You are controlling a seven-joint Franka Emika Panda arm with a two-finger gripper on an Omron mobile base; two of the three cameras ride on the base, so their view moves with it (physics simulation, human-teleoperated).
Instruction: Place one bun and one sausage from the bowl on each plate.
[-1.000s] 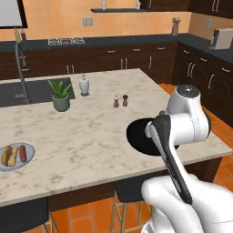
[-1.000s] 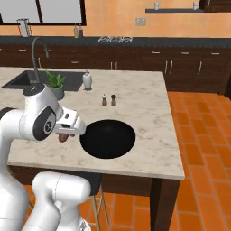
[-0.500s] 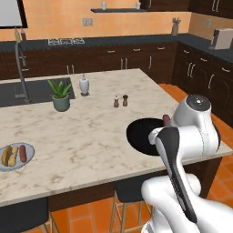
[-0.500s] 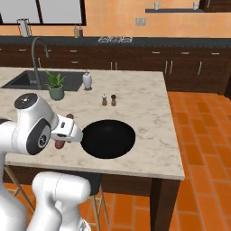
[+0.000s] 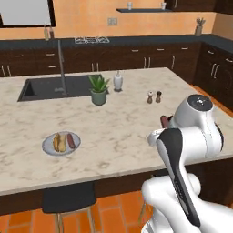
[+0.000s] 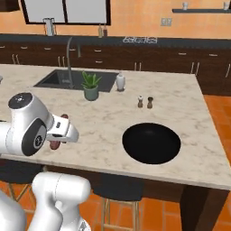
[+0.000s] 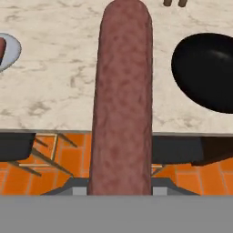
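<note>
Left to right: a plate (image 5: pixel 48 146) already bearing a bun (image 5: pixel 58 142) and a sausage (image 5: pixel 71 140); the marble counter (image 5: pixel 118 132); the gripper (image 7: pixel 119 193), fingers clamped on a second sausage (image 7: pixel 122 95) held above the counter's near edge; the emptied black bowl (image 6: pixel 151 142). The sausage looks light, smooth and slightly yielding, likely to slip; a mid-length grip would seem steadiest

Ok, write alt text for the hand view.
A reddish-brown sausage runs up the middle of the frame from the gripper, held over the edge of a marble counter. The empty black bowl sits at right, a plate's edge at left, orange floor below.
</note>
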